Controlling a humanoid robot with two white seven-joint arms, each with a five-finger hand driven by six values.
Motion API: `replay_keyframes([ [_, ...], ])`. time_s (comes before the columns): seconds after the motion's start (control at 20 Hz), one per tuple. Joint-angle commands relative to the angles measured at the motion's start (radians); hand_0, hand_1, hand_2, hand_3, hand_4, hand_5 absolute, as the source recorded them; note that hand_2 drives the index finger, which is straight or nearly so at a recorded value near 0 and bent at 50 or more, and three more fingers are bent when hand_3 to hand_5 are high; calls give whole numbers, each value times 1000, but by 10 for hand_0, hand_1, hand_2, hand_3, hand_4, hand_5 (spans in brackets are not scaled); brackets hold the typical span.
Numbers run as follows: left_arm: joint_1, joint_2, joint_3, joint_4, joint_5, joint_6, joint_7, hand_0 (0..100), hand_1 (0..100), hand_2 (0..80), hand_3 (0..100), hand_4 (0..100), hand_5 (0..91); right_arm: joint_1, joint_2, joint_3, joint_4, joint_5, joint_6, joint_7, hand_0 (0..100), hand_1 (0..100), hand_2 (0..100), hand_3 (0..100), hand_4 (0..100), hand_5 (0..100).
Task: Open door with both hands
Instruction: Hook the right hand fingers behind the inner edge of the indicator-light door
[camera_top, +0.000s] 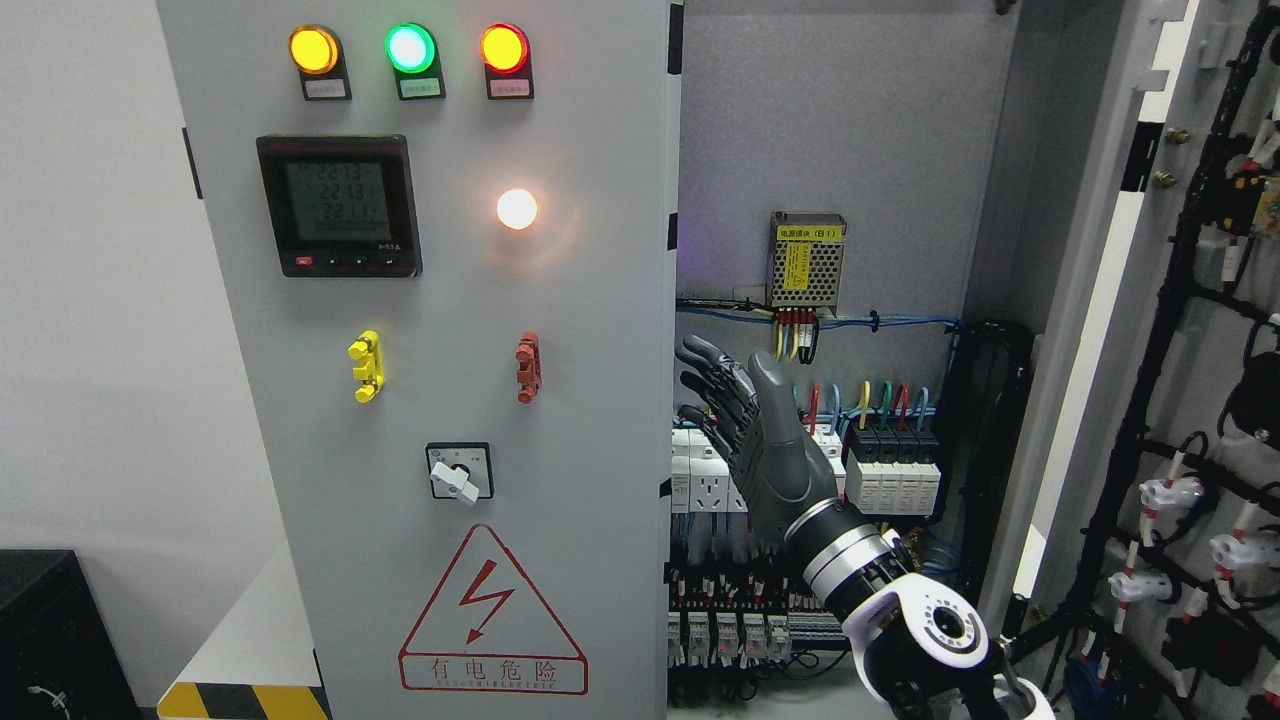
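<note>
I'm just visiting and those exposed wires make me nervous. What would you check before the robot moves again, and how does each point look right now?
1. Right door swung open: ok, the cabinet interior shows.
2. Left door open: not ok, it faces us closed.
3. Right hand free: ok, fingers spread, holding nothing.
4. Right hand clear of the wiring: cannot tell, it sits in front of the breakers and one view gives no depth.
5. Left hand ready: cannot tell, it is out of view.
6. Power state: not ok for touching, the indicator lamps glow and the meter is lit.
</note>
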Motion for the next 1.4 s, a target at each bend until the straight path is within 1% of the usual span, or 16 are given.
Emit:
replay_keyframes([
  [0.0,22,0,0,1,0,0,0,0,0,0,0,0,0,-20,-20,0,33,-24,2,54,0,0,0,0,0,0],
  [0.05,20,0,0,1,0,1,0,0,0,0,0,0,0,-25,-21,-2,39,-30,2,64,0,0,0,0,0,0],
  [0.1,20,0,0,0,0,1,0,0,0,0,0,0,0,-28,-29,-14,49,-39,4,66,0,0,0,0,0,0],
  [0.2,22,0,0,1,0,1,0,0,0,0,0,0,0,-31,-46,-19,65,-64,6,68,0,0,0,0,0,0],
  [0.35,22,0,0,0,0,0,0,0,0,0,0,0,0,-46,-81,-22,86,-134,51,71,0,0,0,0,0,0],
  [0.4,22,0,0,0,0,0,0,0,0,0,0,0,0,-51,-87,-26,94,-150,53,72,0,0,0,0,0,0],
  [0.5,22,0,0,1,0,0,0,0,0,0,0,0,0,-54,-89,-31,106,-153,53,92,0,0,0,0,0,0],
  [0.65,22,0,0,1,0,0,0,0,0,0,0,0,0,-57,-90,-32,114,-153,55,140,0,0,0,0,0,0],
  [0.9,20,0,0,0,0,1,0,0,0,0,0,0,0,-82,-90,-34,163,-155,55,150,0,0,0,0,0,0],
  [0.95,20,0,0,0,0,1,0,0,0,0,0,0,0,-86,-89,-34,172,-155,55,158,0,0,0,0,0,0],
  [1.1,20,0,0,1,0,1,0,0,0,0,0,0,0,-92,-89,-34,188,-153,55,203,0,0,0,0,0,0],
  [1.25,22,0,0,0,0,1,0,0,0,0,0,0,0,-94,-89,-34,189,-155,56,210,0,0,0,0,0,0],
  [1.35,22,0,0,0,0,1,0,0,0,0,0,0,0,-95,-90,-34,191,-156,87,213,0,0,0,0,0,0],
])
